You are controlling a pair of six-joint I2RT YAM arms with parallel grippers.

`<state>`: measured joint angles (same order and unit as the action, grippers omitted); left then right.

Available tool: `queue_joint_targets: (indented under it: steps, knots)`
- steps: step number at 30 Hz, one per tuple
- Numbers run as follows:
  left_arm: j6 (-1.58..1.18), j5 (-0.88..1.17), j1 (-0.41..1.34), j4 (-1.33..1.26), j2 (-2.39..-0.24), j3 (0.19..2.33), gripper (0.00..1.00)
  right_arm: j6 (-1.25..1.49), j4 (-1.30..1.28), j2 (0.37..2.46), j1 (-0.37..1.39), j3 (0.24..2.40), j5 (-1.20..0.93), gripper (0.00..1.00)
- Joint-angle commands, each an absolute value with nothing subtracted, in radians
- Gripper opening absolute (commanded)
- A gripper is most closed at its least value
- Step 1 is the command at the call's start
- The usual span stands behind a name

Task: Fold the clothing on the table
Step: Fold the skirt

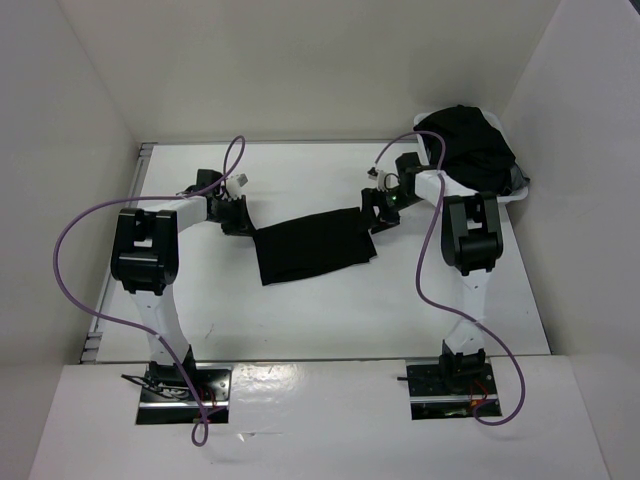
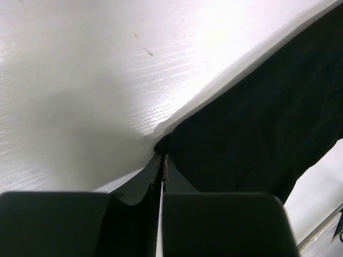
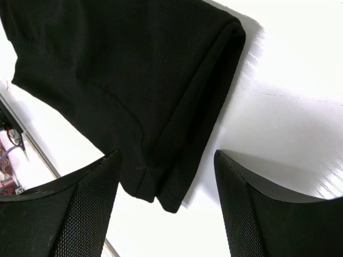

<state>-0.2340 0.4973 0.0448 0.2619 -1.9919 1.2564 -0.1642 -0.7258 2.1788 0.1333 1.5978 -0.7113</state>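
The thin black cloth garment (image 1: pixel 312 245) lies flat in the middle of the white worktop (image 1: pixel 300 320). The left pincer (image 2: pixel 161 159) is closed on its corner; the right pincer (image 3: pixel 166 155) stands wide open over its other end, holding nothing.

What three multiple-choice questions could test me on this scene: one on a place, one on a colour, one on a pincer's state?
1. Where on the table does the bulky heap of clothes lie? A far right corner; B near left corner; C between the arm bases.
2. What colour is the flat clothing lying mid-table? A white; B black; C red.
3. How is the right pincer? A wide open; B shut on the clothing; C shut on nothing.
Answers: 1 A, the top view shows it at the far right corner. 2 B, it is black in every view. 3 A, its fingers stand apart above the clothing.
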Motion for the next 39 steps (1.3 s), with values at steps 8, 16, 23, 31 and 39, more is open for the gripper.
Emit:
queue_joint_targets:
  steps: [8, 16, 23, 31, 39]
  knots:
    - [-0.202, 0.5, 0.046, 0.318, -2.01, 1.246, 0.0, -0.218, -0.767, 2.206, 0.109, 1.591, -0.663, 0.75]
    - [-0.202, 0.5, 0.046, 0.318, -2.019, 1.246, 0.0, -0.227, -0.767, 2.235, 0.109, 1.591, -0.695, 0.71]
    - [-0.202, 0.509, 0.046, 0.318, -2.028, 1.255, 0.0, -0.236, -0.776, 2.253, 0.118, 1.591, -0.713, 0.51]
    - [-0.193, 0.509, 0.046, 0.318, -2.028, 1.255, 0.0, -0.236, -0.785, 2.284, 0.137, 1.612, -0.732, 0.51]
    - [-0.193, 0.518, 0.046, 0.318, -2.037, 1.255, 0.0, -0.236, -0.795, 2.293, 0.137, 1.621, -0.741, 0.51]
